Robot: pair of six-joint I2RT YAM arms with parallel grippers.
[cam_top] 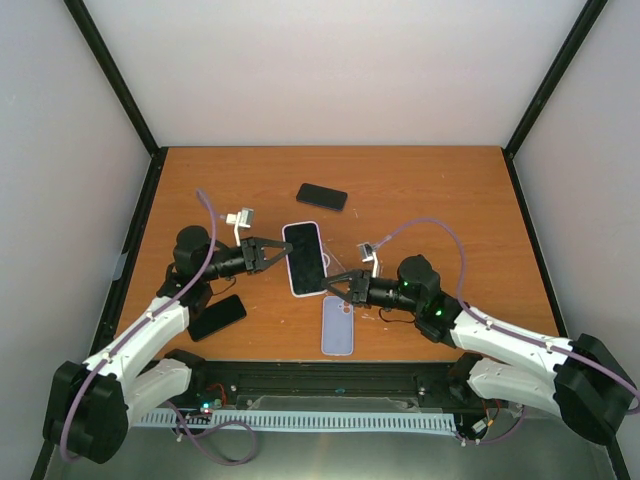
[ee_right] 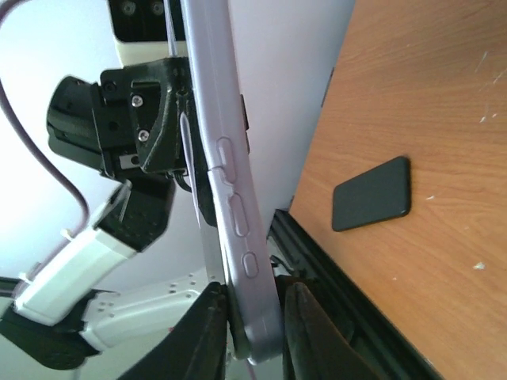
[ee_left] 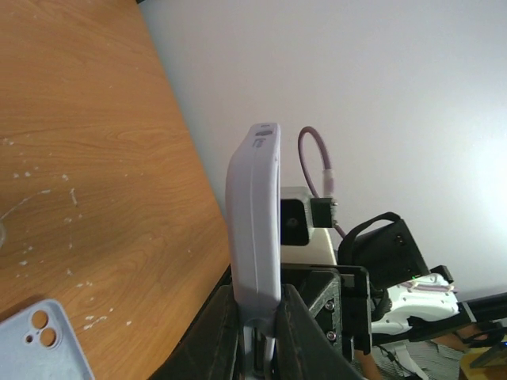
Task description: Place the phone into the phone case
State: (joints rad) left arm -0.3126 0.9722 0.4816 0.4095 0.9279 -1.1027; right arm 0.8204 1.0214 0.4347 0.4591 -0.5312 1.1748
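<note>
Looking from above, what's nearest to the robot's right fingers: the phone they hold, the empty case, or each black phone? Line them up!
1. Held phone: pinched in the right fingers.
2. Empty case: on the table, just below them in the picture.
3. Black phone at the back: farther up the table.
4. Black phone on the left: farthest, beside the left arm.

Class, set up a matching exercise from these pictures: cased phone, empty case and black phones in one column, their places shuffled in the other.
Things
1. cased phone
2. empty case
3. black phones

Places
a. flat on the table, one far back, one beside the left arm
b. gripped between the left pincer and the right pincer
c. flat on the table near the front edge, between the arms

Pairs: 1-b, 2-c, 3-a
</note>
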